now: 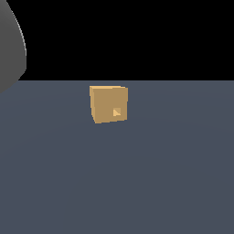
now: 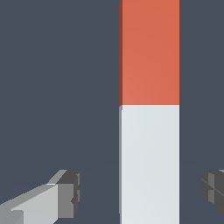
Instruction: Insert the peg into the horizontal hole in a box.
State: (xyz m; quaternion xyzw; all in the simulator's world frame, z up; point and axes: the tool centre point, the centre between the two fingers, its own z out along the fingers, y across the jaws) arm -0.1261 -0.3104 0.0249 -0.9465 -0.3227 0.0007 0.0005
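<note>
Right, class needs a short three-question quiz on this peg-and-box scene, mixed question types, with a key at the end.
1. True or false: the hand has already closed on the peg.
2. Which two colours make up the peg? A) red and white B) blue and yellow C) green and black
3. In the exterior view, what marks the front face of the box?

Key:
1. False; both fingers stand apart from the peg.
2. A
3. A small square hole.

Red-and-white peg (image 2: 149, 113) between spread fingers (image 2: 65, 194), clear of both
</note>
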